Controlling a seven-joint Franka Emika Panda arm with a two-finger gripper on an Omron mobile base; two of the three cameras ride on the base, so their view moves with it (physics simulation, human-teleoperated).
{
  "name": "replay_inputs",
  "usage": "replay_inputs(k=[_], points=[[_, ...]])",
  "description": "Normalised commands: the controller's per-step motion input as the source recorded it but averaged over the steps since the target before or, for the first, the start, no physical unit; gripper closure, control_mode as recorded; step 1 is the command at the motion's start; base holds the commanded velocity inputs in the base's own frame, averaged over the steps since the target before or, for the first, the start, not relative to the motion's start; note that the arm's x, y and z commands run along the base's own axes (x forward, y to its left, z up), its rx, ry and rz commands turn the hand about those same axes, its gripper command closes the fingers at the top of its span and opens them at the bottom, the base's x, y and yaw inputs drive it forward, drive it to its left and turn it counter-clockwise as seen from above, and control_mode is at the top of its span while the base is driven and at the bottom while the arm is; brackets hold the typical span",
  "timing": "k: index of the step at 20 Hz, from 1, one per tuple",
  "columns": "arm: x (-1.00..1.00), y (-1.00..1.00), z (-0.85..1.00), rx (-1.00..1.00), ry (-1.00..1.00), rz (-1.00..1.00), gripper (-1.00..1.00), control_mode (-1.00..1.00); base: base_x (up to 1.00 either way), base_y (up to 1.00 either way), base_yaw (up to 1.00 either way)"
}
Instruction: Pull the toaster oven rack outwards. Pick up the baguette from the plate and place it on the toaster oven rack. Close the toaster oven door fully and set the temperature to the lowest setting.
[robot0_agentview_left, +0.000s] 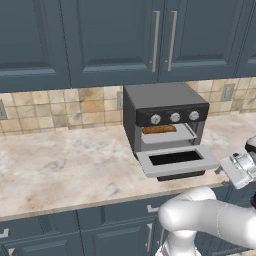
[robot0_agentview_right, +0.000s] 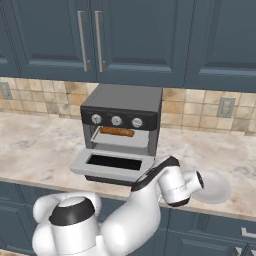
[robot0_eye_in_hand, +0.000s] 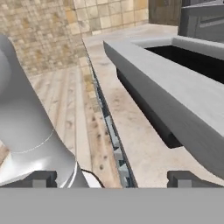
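A kitchen: blue cabinets (robot0_agentview_left: 100, 40), marble counter (robot0_agentview_left: 60, 165), tiled backsplash (robot0_agentview_left: 60, 107), toaster oven (robot0_agentview_left: 165, 117).

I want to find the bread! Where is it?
The baguette lies on the toaster oven rack inside the toaster oven, below its knobs.

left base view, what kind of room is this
A rendered kitchen, most likely: a toaster oven sits on a marbled counter, with a tiled backsplash behind and dark blue cabinets above.

The boxy dark grey toaster oven (robot0_agentview_left: 165, 117) sits on the counter with its light grey, dark-windowed door (robot0_agentview_left: 176, 160) folded down flat, the golden-brown baguette (robot0_agentview_left: 159, 129) lying on the pulled-out pale rack (robot0_agentview_left: 167, 136), the round whitish plate (robot0_agentview_right: 215, 187) bare beside it.
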Motion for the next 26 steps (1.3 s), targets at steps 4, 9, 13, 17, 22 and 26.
replay_inputs(k=[4,9,13,17,22,26], points=[[0.21,0.00,-0.21,0.13,0.00,-0.03,-1.00,-1.00,0.00,0.00,0.00],[0.23,0.00,-0.18,0.12,0.00,-0.03,-1.00,-1.00,0.00,0.00,0.00],[0.27,0.00,-0.12,0.14,0.00,-0.03,-1.00,-1.00,0.00,0.00,0.00],[0.25,0.03,-0.03,0.13,0.00,-0.01,-1.00,-1.00,0.00,0.00,0.00],[0.24,0.08,0.04,0.06,0.00,-0.01,-1.00,-1.00,0.00,0.00,0.00],[0.13,0.20,0.41,0.01,0.00,-0.04,-1.00,-1.00,0.00,0.00,0.00]])
